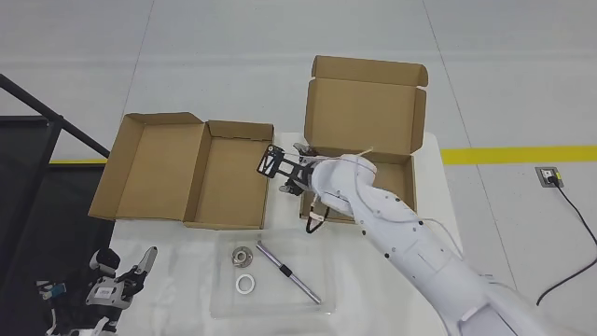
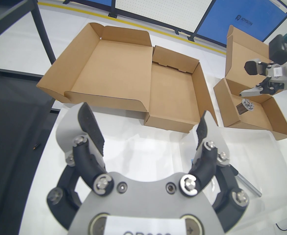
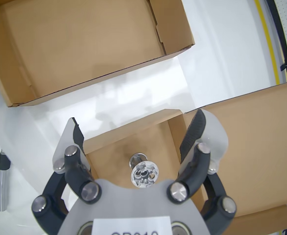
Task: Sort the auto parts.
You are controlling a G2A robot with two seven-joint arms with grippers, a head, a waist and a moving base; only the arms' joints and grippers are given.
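Observation:
A clear tray (image 1: 317,289) near the table's front holds a metal bearing (image 1: 242,257), a white ring (image 1: 245,284) and a grey rod (image 1: 289,273) with a black band around its middle. A toothed metal part (image 3: 143,171) lies inside the right cardboard box (image 3: 256,147), near its corner. My right gripper (image 3: 137,121) hangs open just above that part, with nothing between its fingers. From the left wrist view the right gripper (image 2: 243,94) hovers over the same part (image 2: 246,106). My left gripper (image 2: 145,113) stands open and holds nothing, low at the table's front left (image 1: 129,261).
The left cardboard box (image 1: 233,182) lies open with its lid (image 1: 149,163) folded flat; nothing lies in it. The right box's lid (image 1: 364,112) lies folded back behind it. A dark frame (image 1: 37,112) rises left of the table. White tabletop (image 1: 187,252) lies between the tray and my left gripper.

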